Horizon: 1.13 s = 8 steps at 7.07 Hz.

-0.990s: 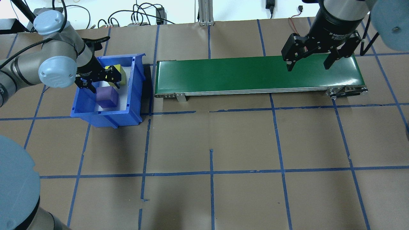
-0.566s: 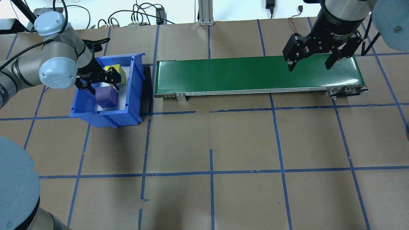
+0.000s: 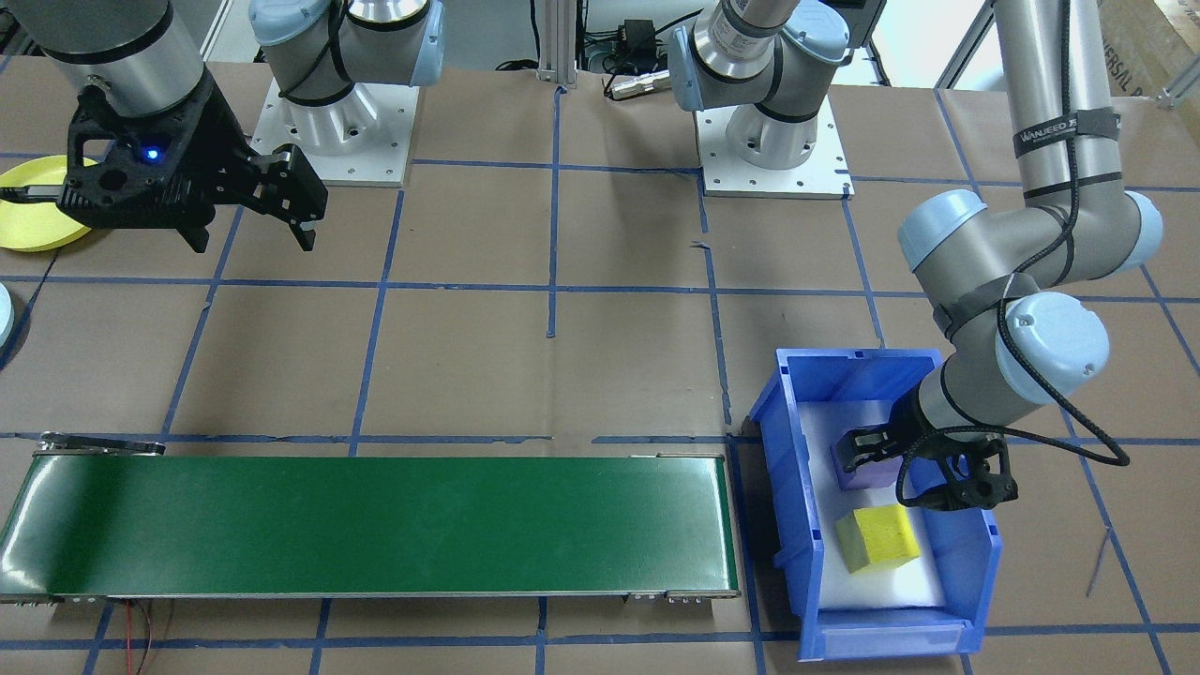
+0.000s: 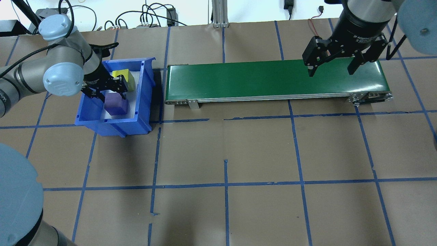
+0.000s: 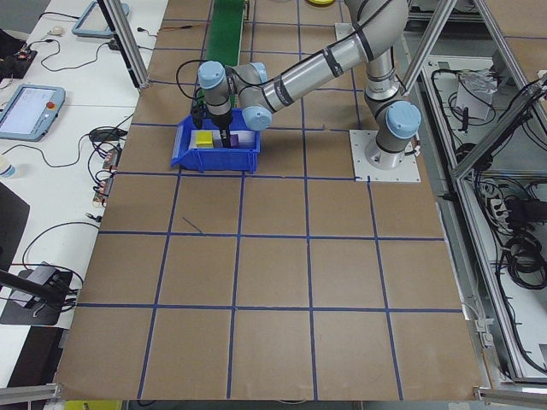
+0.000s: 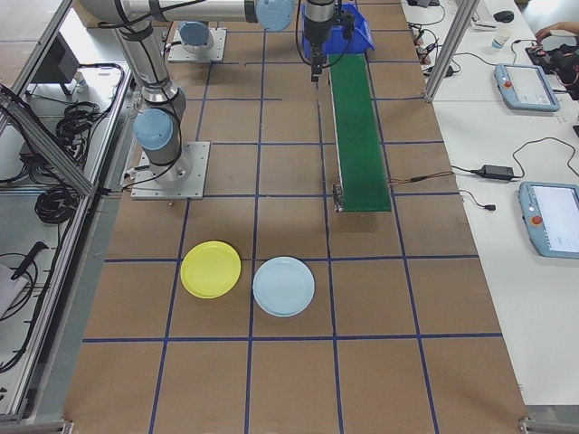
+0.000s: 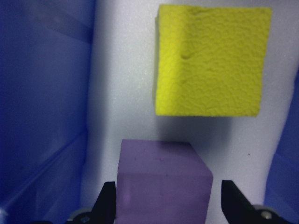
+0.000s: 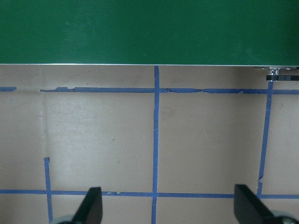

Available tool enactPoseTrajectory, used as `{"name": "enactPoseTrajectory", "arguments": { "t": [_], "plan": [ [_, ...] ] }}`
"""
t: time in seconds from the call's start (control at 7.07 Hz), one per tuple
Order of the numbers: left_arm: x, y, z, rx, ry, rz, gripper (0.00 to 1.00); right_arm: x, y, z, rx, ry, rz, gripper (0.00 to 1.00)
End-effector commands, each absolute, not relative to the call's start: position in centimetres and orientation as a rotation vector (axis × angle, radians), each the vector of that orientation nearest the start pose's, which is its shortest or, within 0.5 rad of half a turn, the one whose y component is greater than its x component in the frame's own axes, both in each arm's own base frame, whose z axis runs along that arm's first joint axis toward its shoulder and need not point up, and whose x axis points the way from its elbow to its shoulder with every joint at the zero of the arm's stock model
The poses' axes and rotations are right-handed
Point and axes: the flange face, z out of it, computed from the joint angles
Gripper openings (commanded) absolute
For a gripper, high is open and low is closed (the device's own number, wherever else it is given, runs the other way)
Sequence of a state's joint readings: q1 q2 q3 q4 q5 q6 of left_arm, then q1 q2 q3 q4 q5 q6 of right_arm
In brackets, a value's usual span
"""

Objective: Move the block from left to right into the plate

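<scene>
1. Front-facing exterior: my left gripper (image 3: 877, 452) is down inside the blue bin (image 3: 975, 553), fingers spread to either side of the purple block (image 3: 861, 469); they look parted, not yet clamped. The yellow block (image 3: 877, 537) lies just beside it on the white liner, apart from the gripper. My right gripper (image 3: 253, 202) hangs spread and empty above the counter (image 3: 562, 375), with the yellow plate (image 3: 28, 225) partly hidden behind its wrist.
2. Overhead exterior: the purple block (image 4: 116, 104) sits between my left gripper (image 4: 110, 89) fingers, and the right gripper (image 4: 332, 64) waits wide over the far end of the green conveyor (image 4: 273, 80).
3. Exterior left: too small to judge the grip; my near arm reaches into the bin.
4. Exterior right: the yellow plate (image 6: 211, 269) lies on the counter beside a light blue plate (image 6: 284, 286), well apart from the conveyor's end.
5. Left wrist: the purple block (image 7: 163, 179) is between my two fingertips (image 7: 106, 200), with a small gap on the right only.
6. Right wrist: both fingertips (image 8: 91, 205) far apart, holding nothing.
7. To do this well, I judge I should settle a touch lower, get the block centred, close squarely on opposite faces, then lift straight up, clear of the bin wall and the yellow block.
8. Against a second ago, my left gripper has come down slightly over the purple block; the right arm has barely moved.
</scene>
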<state>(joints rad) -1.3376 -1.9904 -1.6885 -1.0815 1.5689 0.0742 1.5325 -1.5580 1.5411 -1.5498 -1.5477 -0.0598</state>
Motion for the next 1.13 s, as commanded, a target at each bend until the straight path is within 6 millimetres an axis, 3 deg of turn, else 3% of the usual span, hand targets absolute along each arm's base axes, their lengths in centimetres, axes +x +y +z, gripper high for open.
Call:
{"name": "enactPoseTrajectory", "arguments": {
  "t": [0.0, 0.14, 0.57, 0.71, 0.85, 0.99],
  "plan": [
    [1.1, -62.3, 25.2, -0.258, 3.139, 0.052, 0.29, 11.6, -50.2, 49.3, -0.033, 3.118, 0.010, 1.00],
    [0.6, -62.2, 26.1, -0.258, 3.136, 0.026, 0.29, 11.6, -50.2, 49.3, -0.033, 3.120, 0.010, 1.00],
    [-3.9, -58.8, 37.4, -0.158, 3.071, -0.156, 0.30, 11.6, -50.2, 49.3, -0.033, 3.118, 0.010, 1.00],
    [-5.1, -58.5, 40.6, -0.130, 3.077, -0.232, 0.31, 11.6, -50.2, 49.3, -0.033, 3.118, 0.008, 1.00],
    [-6.8, -58.9, 42.4, -0.094, 3.109, -0.295, 0.32, 11.7, -50.2, 49.3, -0.036, 3.116, 0.012, 1.00],
    [-8.4, -59.2, 42.5, -0.135, 3.166, -0.318, 0.32, 11.6, -50.2, 49.3, -0.055, 3.118, 0.012, 1.00]
  ]
}}
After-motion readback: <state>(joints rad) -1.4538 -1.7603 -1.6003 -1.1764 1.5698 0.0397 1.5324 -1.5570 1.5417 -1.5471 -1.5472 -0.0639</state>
